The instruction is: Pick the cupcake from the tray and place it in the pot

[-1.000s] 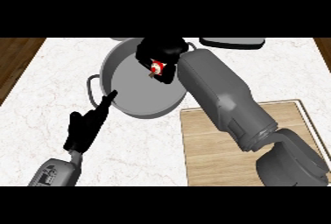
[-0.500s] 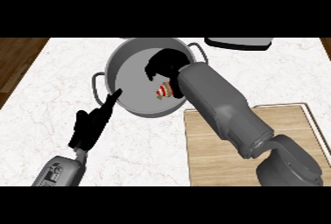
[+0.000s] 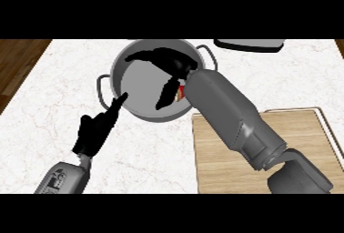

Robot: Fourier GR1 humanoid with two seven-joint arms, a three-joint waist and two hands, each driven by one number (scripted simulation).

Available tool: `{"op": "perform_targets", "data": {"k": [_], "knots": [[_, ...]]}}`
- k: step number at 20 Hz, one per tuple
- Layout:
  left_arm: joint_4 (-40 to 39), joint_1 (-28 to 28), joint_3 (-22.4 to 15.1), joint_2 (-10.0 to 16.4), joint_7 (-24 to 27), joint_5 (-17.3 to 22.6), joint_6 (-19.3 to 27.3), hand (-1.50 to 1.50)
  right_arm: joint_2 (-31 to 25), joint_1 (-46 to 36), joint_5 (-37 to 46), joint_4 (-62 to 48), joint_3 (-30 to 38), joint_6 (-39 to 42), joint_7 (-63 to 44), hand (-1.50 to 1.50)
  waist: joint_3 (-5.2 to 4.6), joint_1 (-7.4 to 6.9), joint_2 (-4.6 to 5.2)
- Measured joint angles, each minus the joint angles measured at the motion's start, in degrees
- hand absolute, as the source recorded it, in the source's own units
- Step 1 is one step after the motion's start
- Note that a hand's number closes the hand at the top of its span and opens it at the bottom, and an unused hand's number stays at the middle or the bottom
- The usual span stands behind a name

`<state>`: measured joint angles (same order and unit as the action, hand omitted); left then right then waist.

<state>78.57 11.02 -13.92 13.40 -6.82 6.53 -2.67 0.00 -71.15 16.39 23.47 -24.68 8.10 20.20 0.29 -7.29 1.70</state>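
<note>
The grey pot (image 3: 138,91) with two side handles stands on the white marble counter, left of centre. Inside it, a small red and white cupcake (image 3: 181,93) lies on the bottom at the right, half hidden by my right forearm. My right hand (image 3: 169,61) hovers over the far part of the pot, open, its fingers spread to the left and the thumb pointing down, holding nothing. The wooden tray (image 3: 302,136) lies at the lower right under my right arm. My left hand (image 3: 97,129) rests open, fingers up, just in front of the pot's left side.
A dark grey flat object (image 3: 249,44) sits at the counter's far edge, right of the pot. The counter's left edge meets brown wooden floor (image 3: 17,68). Bare marble (image 3: 60,68) lies left of the pot.
A second ago my right hand held the cupcake above the pot. It has let go; the cupcake now lies in the pot and the hand has opened above it. The left hand barely moved.
</note>
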Motion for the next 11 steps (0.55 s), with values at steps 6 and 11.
{"op": "perform_targets", "data": {"k": [6, 11], "knots": [[0.1, -0.7, 0.7, 0.3, 0.2, 0.3, -0.5, 0.0, 0.0, -3.0, -11.5, -1.1, 10.4, -3.5, -2.3, -1.5, 0.0, 1.04, -0.19], [0.8, -1.4, 1.4, 0.8, -0.1, 0.6, -0.7, 0.0, -1.2, -5.6, -16.6, -4.8, 17.2, -3.5, 0.0, -1.5, 0.01, 1.98, -0.07]]}}
